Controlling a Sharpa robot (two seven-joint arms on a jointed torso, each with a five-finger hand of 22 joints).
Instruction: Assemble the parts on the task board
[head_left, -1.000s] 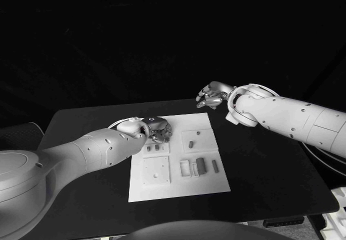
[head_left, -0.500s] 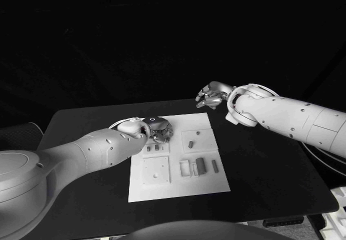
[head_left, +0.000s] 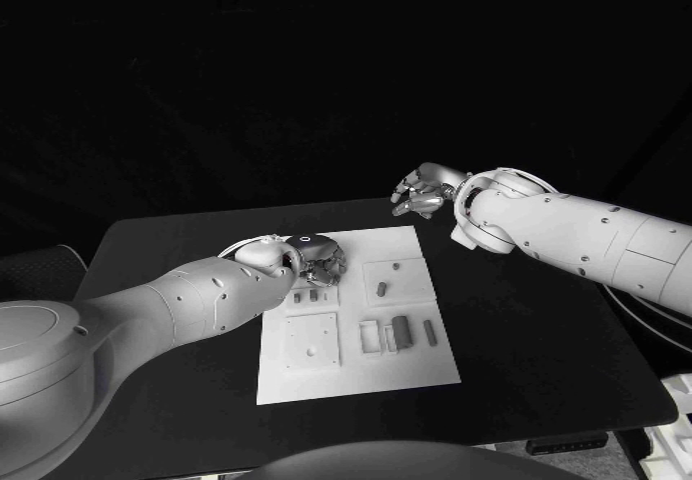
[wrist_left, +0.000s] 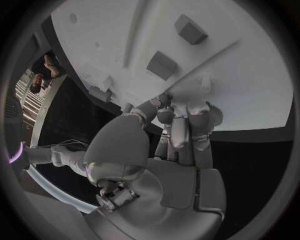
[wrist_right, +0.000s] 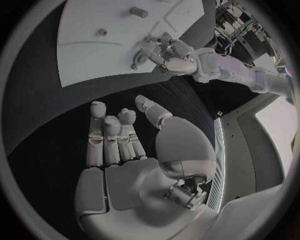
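Left hand (head_left: 320, 262): low over the far left corner of the task board (head_left: 353, 355), fingers curled in close together; whether they pinch a small part cannot be told from either view.
Left hand, wrist view (wrist_left: 169, 150): fingertips bunched right at the board's near edge, beside a small peg (wrist_left: 205, 84) that stands on the board.
Right hand (head_left: 421, 193): raised above the table beyond the board's far right corner, well apart from it; fingers apart, palm bare, nothing held (wrist_right: 131, 165).
Parts: grey pieces (head_left: 402, 331) lie in the board's recesses toward its right side; two blocks (wrist_left: 189, 28) show in the left wrist view.
Step, judged: seating or picking a piece at the far left corner.
Advice: keep the fingertips square to the board, press straight down, avoid knocking the peg.
Surface: black table (head_left: 548, 340), matte; the white board lies flat mid-table.
Room: dark backdrop behind the table.
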